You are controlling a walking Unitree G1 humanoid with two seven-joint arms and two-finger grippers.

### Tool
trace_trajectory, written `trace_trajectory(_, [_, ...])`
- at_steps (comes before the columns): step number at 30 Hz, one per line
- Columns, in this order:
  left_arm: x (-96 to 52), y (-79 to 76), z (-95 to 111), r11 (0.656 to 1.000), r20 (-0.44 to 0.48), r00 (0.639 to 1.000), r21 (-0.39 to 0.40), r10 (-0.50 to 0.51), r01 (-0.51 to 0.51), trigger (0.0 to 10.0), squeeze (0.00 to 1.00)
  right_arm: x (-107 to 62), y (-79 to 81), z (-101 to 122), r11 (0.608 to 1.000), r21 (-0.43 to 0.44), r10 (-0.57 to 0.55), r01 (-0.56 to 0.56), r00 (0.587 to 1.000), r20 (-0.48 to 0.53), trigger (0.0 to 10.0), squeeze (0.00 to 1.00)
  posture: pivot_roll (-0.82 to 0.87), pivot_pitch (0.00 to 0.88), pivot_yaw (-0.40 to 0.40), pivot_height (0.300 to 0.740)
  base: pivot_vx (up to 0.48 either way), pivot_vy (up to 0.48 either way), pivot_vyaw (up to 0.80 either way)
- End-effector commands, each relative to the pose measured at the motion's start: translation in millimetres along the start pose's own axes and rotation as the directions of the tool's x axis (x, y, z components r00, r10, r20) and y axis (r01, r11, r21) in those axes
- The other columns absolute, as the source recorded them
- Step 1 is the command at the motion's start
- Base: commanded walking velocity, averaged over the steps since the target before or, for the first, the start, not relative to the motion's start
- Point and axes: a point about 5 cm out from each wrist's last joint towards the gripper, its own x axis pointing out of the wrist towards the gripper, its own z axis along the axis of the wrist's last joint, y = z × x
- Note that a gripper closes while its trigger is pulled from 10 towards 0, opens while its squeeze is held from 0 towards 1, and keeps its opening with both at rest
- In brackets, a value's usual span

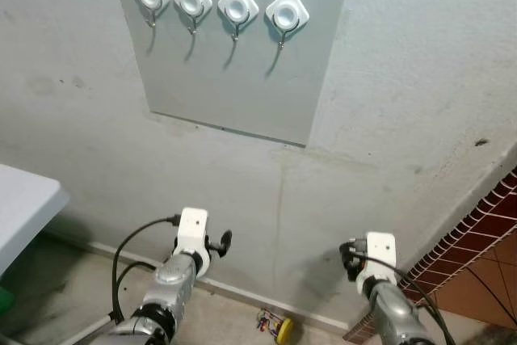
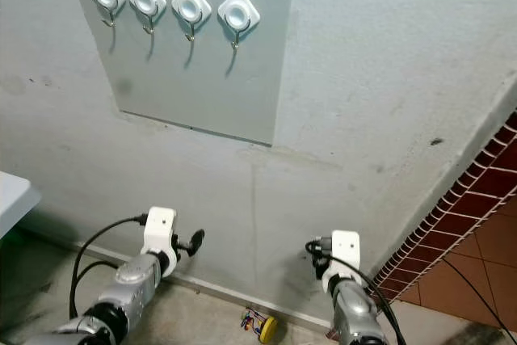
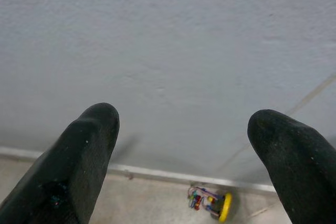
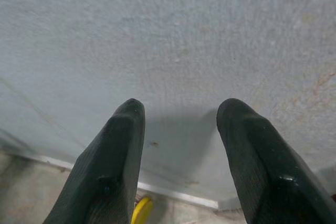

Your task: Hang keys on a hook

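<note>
Silver arms, white wrist housings, black cables, black-fingered left gripper (image 3: pixel 184 145)

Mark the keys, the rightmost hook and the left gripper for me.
keys (image 1: pixel 275 326), left eye view, yellow tag on the floor.
rightmost hook (image 1: pixel 287 10), left eye view, its white base.
left gripper (image 3: pixel 184 129), left wrist view, gap between fingertips.

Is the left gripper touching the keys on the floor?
Apart. In the left wrist view the left gripper is open with bare wall between its fingers, and the keys lie on the floor beyond them, by the wall's base.
</note>
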Motion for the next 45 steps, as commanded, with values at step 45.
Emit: trace_trajectory(45, [-44.4, 5.7, -74.2, 0.989, -0.056, 0.995, 0.117, -0.081, 0.088, 10.0, 0.00, -46.8, 5.8, -69.1, 0.997, -0.055, 0.053, -0.058, 0.995, -0.082, 10.0, 0.00, 0.03, 0.000, -0.029, 0.692, 0.000, 0.000, 0.16])
